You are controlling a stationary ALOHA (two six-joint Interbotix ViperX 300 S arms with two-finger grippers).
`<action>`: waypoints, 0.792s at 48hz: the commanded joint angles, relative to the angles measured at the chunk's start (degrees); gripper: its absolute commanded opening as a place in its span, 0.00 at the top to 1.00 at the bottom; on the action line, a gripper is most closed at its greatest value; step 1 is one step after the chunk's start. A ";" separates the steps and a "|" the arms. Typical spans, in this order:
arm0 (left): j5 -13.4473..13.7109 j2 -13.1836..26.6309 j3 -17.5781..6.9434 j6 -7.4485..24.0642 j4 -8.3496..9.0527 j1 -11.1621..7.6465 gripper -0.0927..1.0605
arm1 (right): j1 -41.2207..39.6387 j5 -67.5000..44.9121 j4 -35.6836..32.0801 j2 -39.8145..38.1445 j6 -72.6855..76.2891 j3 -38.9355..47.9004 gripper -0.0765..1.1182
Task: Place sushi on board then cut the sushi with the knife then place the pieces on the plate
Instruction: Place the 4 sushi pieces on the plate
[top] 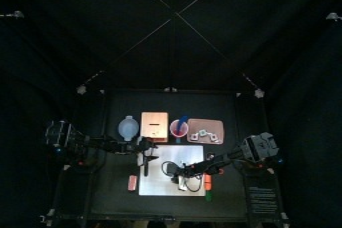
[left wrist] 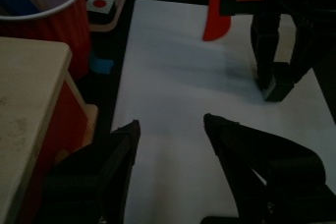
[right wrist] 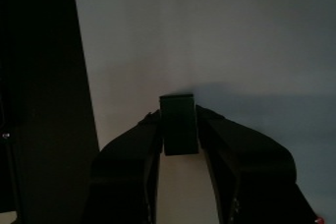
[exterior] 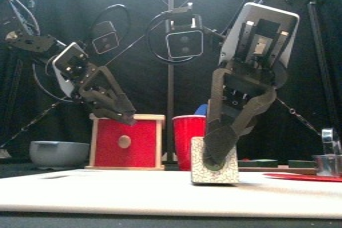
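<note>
The sushi roll [exterior: 214, 163] stands on the white board [exterior: 120, 194], showing a pale speckled end face in the front view. My right gripper [exterior: 227, 137] comes down from above and is shut on it. In the right wrist view it is a dark block [right wrist: 178, 125] pinched between the jaws over the board [right wrist: 223, 41]. My left gripper [left wrist: 171, 125] hangs open and holds nothing above the board's left part [left wrist: 184, 81], apart from the sushi. From there the right gripper [left wrist: 276, 71] is seen across the board. The pink plate [top: 205, 130] lies behind the board.
The wooden box with its red drawer front [exterior: 126, 142], the red cup [exterior: 190, 140] and the blue-grey bowl [exterior: 58, 153] stand along the back. A red toy piece [left wrist: 213, 7] lies at the board's far end. Another red thing [top: 131, 180] lies left of the board.
</note>
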 commanded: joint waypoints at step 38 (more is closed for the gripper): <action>-0.18 -0.09 -1.23 0.09 0.18 0.09 0.14 | -31.29 9.58 -8.88 -34.28 -0.09 23.55 0.40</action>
